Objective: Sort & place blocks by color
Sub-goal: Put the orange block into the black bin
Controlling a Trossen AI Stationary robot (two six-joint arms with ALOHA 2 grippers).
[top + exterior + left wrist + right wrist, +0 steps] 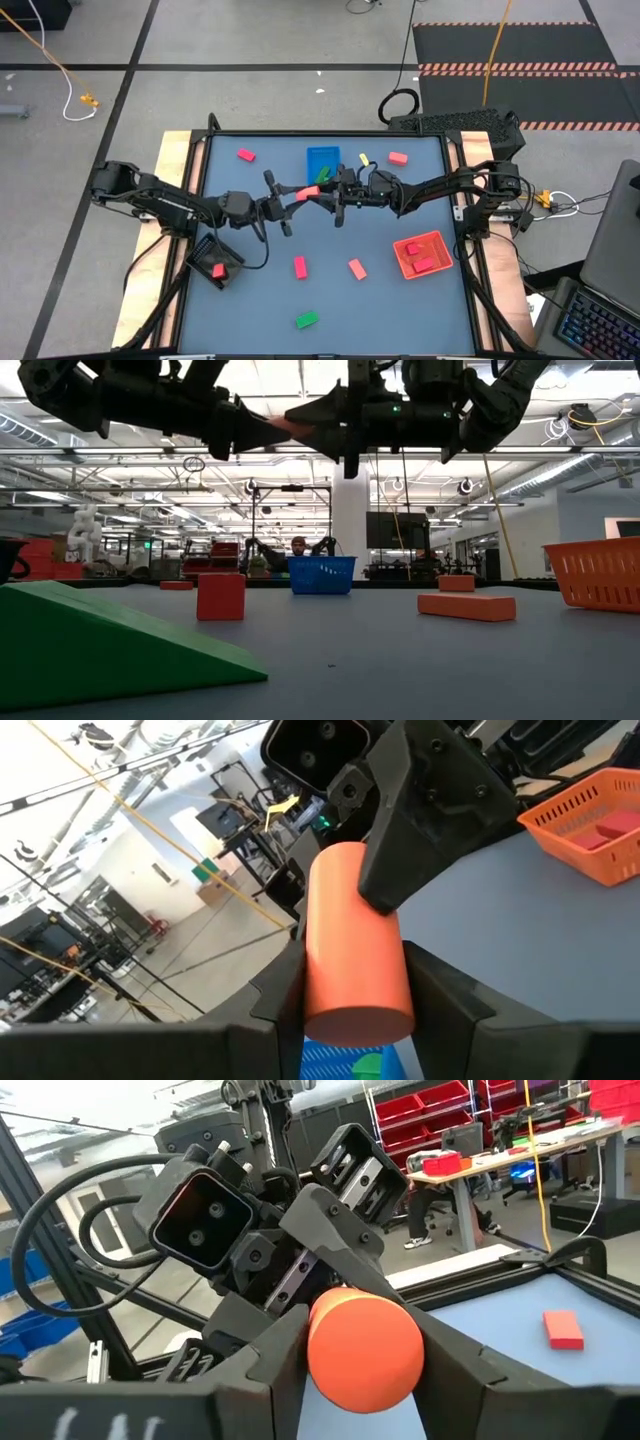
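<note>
A salmon-red round-sided block (308, 191) hangs high above the table's middle, between both grippers. My left gripper (298, 196) reaches in from the table's left, and my right gripper (322, 190) from its right; each is shut on the block. In the low view the block (290, 425) shows between their tips, well above the table. Other blocks lie loose: pink (246, 155), salmon (398, 158), pink (300, 266), salmon (357, 268), green (306, 320). My left gripper pinches the block's end nearest its wrist (350, 990) between its two fingers (285, 995). It comes level from the table's left, with the fingers lying along the block. The block is lifted clear. My right gripper pinches the block's opposite end (365, 1345) between its two fingers (455, 1355), level from the table's right. One finger (410, 840) lies along the block's far part in the left wrist view.
A blue tray (322, 157) stands at the far middle with a green block at its near edge. A red tray (420, 255) with red blocks sits near right. A black tray (215, 262) with a pink block sits near left.
</note>
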